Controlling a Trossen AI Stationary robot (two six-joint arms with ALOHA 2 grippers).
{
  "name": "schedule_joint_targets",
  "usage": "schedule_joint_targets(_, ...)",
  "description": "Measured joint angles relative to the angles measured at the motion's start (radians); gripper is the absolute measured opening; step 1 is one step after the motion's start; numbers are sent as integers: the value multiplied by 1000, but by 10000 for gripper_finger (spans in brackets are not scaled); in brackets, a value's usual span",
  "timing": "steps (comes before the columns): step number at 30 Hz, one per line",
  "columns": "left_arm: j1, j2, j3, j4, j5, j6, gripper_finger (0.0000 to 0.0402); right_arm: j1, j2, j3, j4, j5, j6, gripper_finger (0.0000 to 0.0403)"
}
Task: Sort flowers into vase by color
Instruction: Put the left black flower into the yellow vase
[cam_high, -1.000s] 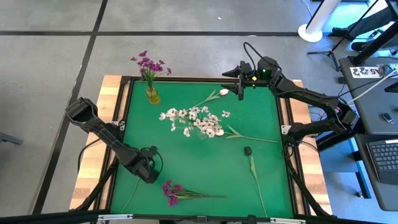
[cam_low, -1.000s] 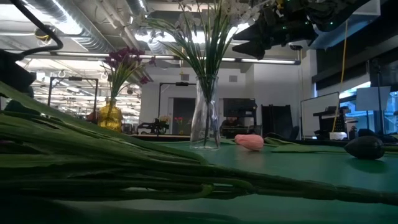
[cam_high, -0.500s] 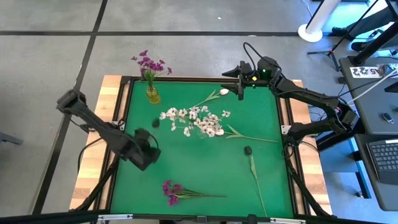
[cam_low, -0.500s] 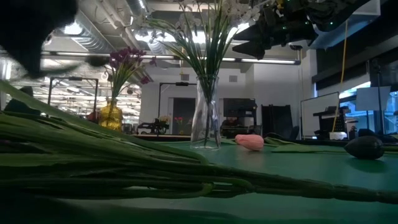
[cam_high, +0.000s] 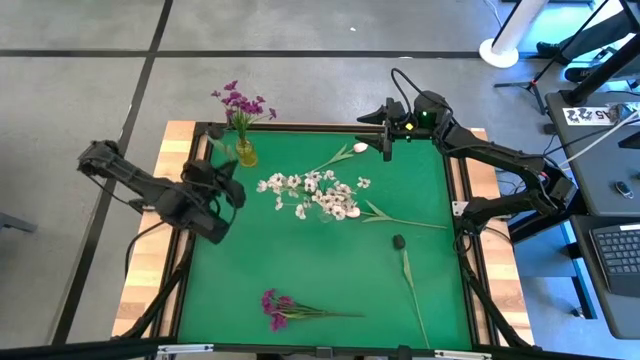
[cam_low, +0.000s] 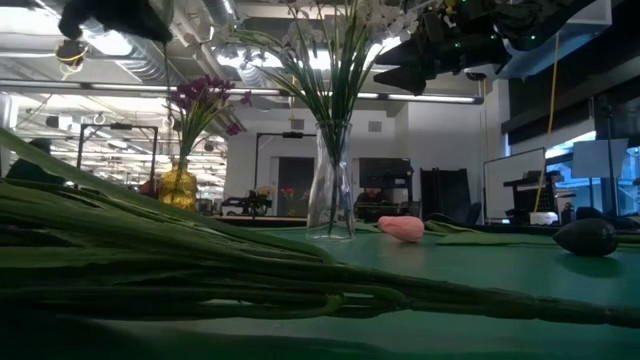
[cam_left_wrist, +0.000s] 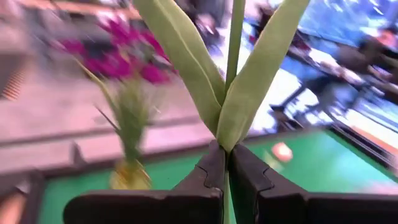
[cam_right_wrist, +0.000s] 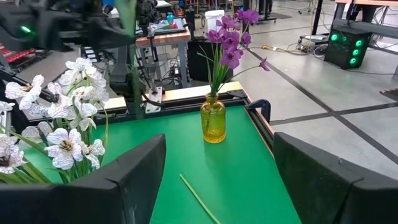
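My left gripper hangs above the mat's left edge, shut on a green flower stem that bears long leaves and a dark bud. Just beyond it stands a yellow vase with magenta flowers. A clear vase with white blossoms stands mid-mat. On the mat lie a pink-bud flower, a magenta flower and a leaf stem. My right gripper hovers open over the far edge. My left gripper pinches the stem between its two fingers, right where the long leaves fork off. The fingers lie about level and point from the mat's left side toward the yellow vase. The leaves reach out past the fingertips, and the stem is lifted clear of the mat.
A small dark lump lies right of the mat's centre, with another green stem beside the white blossoms. A raised black frame rims the mat. Bare green mat lies between the clear vase and the near flowers.
My left gripper has risen from the mat's near left part and gone toward the far edge and the yellow vase, tipping from pointing down to about level. The leafy stem that lay by the near left corner has gone up with it, clear of the mat.
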Motion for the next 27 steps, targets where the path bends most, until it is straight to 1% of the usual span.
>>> schedule_joint_targets(2, 67, 0, -42, 5, -52, -16, 0, 0, 0, 0, 0, 0, 0, 293)
schedule_joint_targets(6, 201, 0, -106, 6, -105, -55, 0, 0, 0, 0, 0, 0, 0, 293)
schedule_joint_targets(9, 279, 0, -120, 7, -140, -60, 0, 0, 0, 0, 0, 0, 1, 293)
schedule_joint_targets(12, 331, 0, -120, 8, -170, -55, 0, 0, 0, 0, 0, 0, 1, 293)
schedule_joint_targets(17, 373, 0, -115, 8, -181, -9, 0, 0, 0, 0, 0, 0, -3, 293)
schedule_joint_targets(24, 374, 0, -115, 39, -181, 0, 0, 0, 0, 0, 0, 0, -6, 293)
schedule_joint_targets(27, 368, 0, -98, 81, -179, 7, 0, 0, 0, 0, 0, 0, -6, 293)
